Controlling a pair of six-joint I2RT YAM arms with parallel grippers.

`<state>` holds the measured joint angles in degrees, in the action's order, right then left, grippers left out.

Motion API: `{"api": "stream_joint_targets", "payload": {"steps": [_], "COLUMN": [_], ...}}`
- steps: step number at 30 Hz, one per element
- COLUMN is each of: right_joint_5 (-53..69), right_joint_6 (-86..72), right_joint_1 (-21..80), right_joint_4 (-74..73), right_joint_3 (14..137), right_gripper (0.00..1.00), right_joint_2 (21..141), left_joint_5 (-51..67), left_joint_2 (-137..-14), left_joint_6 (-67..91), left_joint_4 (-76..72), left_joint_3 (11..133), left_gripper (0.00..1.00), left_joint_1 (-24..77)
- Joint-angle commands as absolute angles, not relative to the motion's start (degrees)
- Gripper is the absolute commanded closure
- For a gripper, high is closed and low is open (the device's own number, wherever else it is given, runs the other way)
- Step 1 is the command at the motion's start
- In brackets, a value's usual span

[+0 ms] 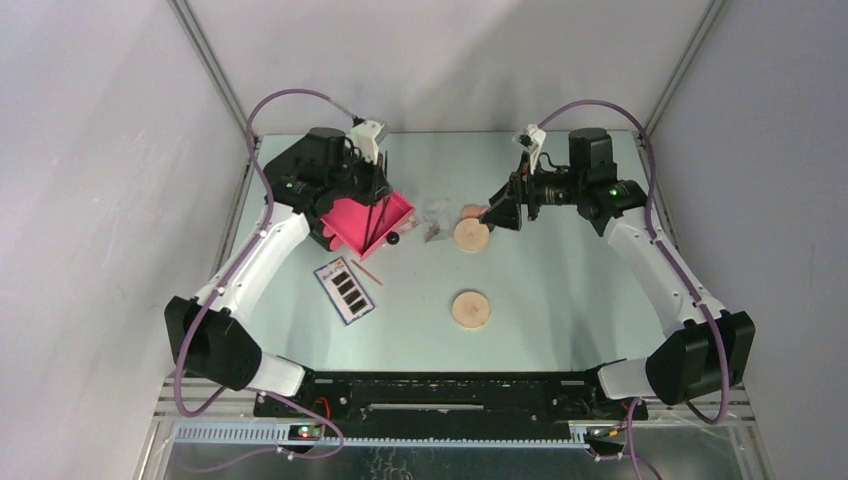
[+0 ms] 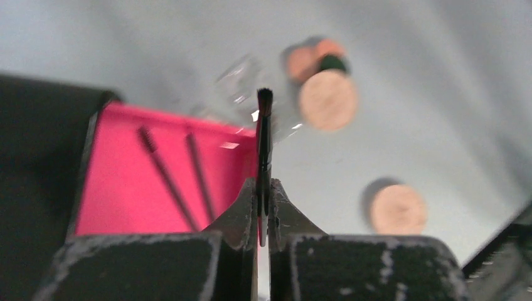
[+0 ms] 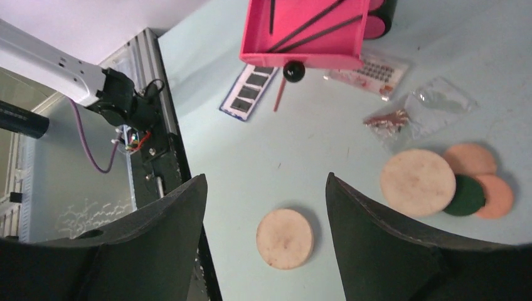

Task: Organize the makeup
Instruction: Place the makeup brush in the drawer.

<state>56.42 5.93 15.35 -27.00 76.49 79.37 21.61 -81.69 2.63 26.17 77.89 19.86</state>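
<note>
Two black sticks (image 2: 166,175): they are lying side by side on the floor of the pulled-out pink drawer (image 2: 119,188), long axes running front to back.
Left gripper (image 2: 263,191): it is clamping tight on a thin black brush (image 2: 264,135), pinching the handle, with the bristle end pointing away from the fingers.
Brush against drawer: in the left wrist view the brush is lining up along the drawer's right wall, roughly parallel to the two sticks (so I judge the drop is turning on a small shift toward the drawer's middle).
Right gripper (image 3: 263,188): its jaws are standing wide apart with nothing between them, hanging above the table (image 3: 301,157).
Nearer arm: the left is sitting right at the drawer; the right is hovering by the round pieces, well apart from it.
Round pieces: one tan disc (image 3: 417,182) is touching a dark-green round (image 3: 465,195), with two peach rounds (image 3: 470,158) beside it; the other tan disc (image 3: 285,238) is lying alone, nearer the arm bases.
Loose items: the palette (image 1: 345,289) and pink stick (image 1: 367,272) are lying just in front of the drawer; the clear packet (image 3: 439,103) is lying between drawer and discs.
Writing: nothing is reading clearly; a printed sheet (image 3: 370,69) is showing marks too small to make out.
</note>
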Motion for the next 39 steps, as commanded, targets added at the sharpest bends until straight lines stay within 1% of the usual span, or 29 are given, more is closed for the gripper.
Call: {"api": "stream_joint_targets", "payload": {"steps": [1,4,7,18,32,36,39], "right_joint_5": [53.4,53.1,53.2,53.9,53.8,53.5,53.4], "right_joint_6": [14.6,15.3,15.9,16.8,17.5,17.7,17.9], "right_joint_1": [14.7,14.4,14.4,14.4,14.4,14.4,14.4], "right_joint_4": [-30.5,-31.1,-31.7,-32.8,-33.4,-33.4,-33.5], "right_joint_3": [73.5,73.2,73.2,73.2,73.3,73.2,73.2], "right_gripper": [0.22,0.22,0.23,0.25,0.26,0.26,0.26], "right_joint_2": [76.0,76.4,77.3,79.4,79.5,79.5,79.5], "left_joint_5": [3.5,-1.8,-3.9,-2.1,-4.1,-2.2,2.2], "left_joint_2": [-80.4,-82.4,-84.1,-90.3,-91.9,-90.0,-86.8], "left_joint_6": [-10.3,-10.9,-10.2,-6.0,-5.5,-6.2,-7.8], "left_joint_4": [37.2,39.6,40.0,39.6,39.7,39.6,38.8], "left_joint_3": [80.7,81.7,82.0,83.8,84.0,83.5,82.2], "left_gripper": [1.00,1.00,1.00,0.91,0.66,0.60,0.53], "left_joint_1": [19.8,19.8,19.7,19.4,18.9,18.8,18.8]}}
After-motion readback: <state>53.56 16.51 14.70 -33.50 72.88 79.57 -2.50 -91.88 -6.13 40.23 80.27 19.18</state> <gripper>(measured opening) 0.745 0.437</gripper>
